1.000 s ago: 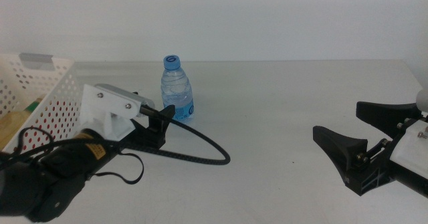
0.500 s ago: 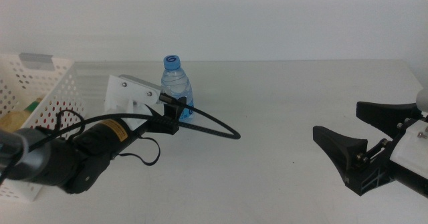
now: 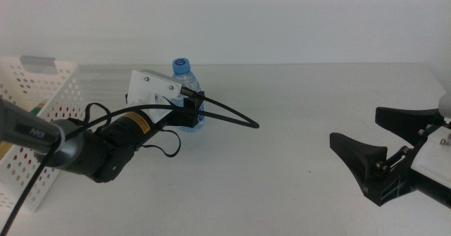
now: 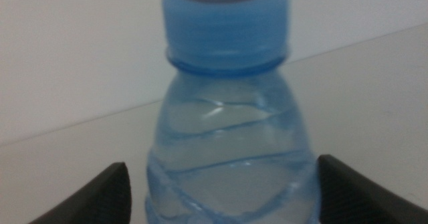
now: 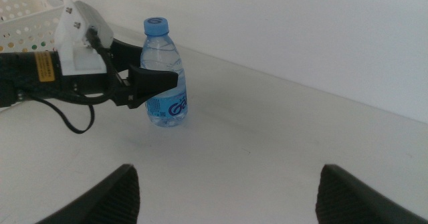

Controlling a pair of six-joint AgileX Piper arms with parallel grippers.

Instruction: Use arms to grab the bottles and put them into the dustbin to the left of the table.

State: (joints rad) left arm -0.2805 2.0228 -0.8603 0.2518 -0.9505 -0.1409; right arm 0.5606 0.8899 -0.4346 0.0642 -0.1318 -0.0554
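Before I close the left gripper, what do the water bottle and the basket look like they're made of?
Water bottle: thin clear plastic, glossy, by its moulded ribs and highlights; blue cap looks like matte opaque plastic. Basket: probably rigid white plastic with punched round holes. The left gripper is open around the bottle; the right gripper waits at the table's right.

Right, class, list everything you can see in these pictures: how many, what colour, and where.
Water bottle: one, clear with blue cap and blue label, upright at the back of the table.
Dustbin: one, white perforated basket with a grey tag, at the table's left end.
Table: one, off-white.
Black cable: one, trailing from the left arm across the table.
Left end effector: one, black, open, jaws either side of the bottle.
Right end effector: one, black, open, waiting at the right edge.
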